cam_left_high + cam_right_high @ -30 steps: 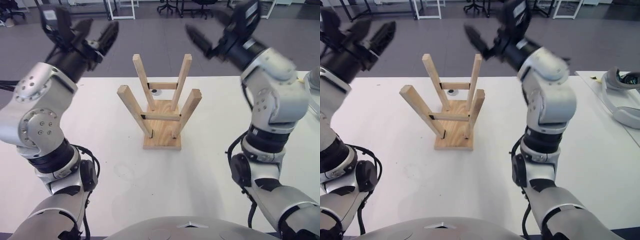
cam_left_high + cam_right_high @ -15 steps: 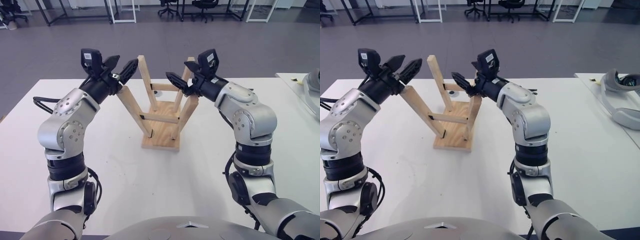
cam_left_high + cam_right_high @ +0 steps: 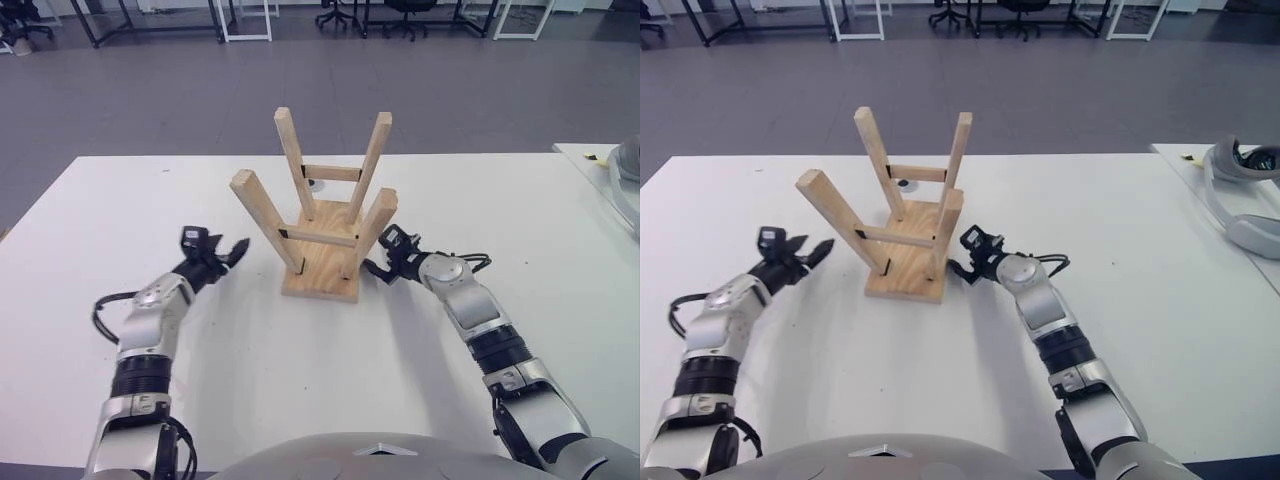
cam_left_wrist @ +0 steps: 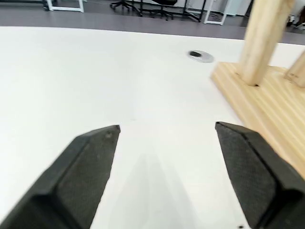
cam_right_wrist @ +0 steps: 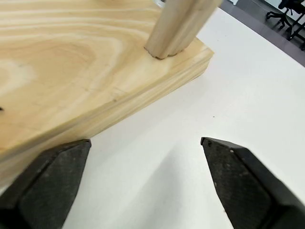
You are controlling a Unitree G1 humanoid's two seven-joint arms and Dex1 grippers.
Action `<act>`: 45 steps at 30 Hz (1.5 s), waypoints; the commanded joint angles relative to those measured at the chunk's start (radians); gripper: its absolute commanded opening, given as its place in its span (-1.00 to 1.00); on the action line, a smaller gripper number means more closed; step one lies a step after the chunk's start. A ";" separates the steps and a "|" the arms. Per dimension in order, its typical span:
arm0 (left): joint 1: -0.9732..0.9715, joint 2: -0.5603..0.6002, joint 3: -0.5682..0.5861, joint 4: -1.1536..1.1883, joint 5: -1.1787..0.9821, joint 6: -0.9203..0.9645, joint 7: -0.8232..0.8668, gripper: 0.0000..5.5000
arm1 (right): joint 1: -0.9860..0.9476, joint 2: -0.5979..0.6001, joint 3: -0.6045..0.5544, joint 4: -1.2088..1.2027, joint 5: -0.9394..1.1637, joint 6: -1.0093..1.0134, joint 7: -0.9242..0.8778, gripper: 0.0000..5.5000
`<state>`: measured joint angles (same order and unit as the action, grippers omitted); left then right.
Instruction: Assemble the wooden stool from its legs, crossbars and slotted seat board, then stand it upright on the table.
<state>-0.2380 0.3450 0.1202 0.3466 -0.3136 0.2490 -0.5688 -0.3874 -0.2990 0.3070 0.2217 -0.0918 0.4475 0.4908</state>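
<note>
The wooden stool stands upside down on the white table, its seat board flat on the surface and its legs and crossbars pointing up. My left gripper sits low on the table, left of the seat board and apart from it, open, with nothing between its fingers. My right gripper is low at the seat board's right edge, open around the corner area. In the right wrist view the seat board and one leg lie just beyond the spread fingers.
A round cable grommet sits in the table behind the stool. A white headset lies on a second table at the right. Bare tabletop stretches in front of the stool and to both sides.
Both arms have come down from beside the upper legs to table level at either side of the seat board. Both grippers stay open. The stool has not moved.
</note>
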 commanded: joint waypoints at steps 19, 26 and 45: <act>0.105 0.144 -0.240 -0.004 0.099 -0.136 -0.366 0.34 | 0.039 -0.172 0.104 -0.308 0.200 -0.103 0.645 0.57; 0.067 0.242 0.008 0.122 0.044 -0.285 -0.257 0.34 | 0.122 -0.466 -0.013 -0.251 0.228 -0.092 0.788 0.57; 0.472 0.348 -0.151 -0.699 0.092 0.192 -0.221 0.34 | -0.308 0.010 -0.059 0.870 -0.014 -0.700 0.245 0.57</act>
<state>0.2787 0.7377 0.0262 -0.3882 -0.2611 0.4326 -0.8361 -0.7047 -0.2955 0.2381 1.0589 -0.1107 -0.2251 0.6153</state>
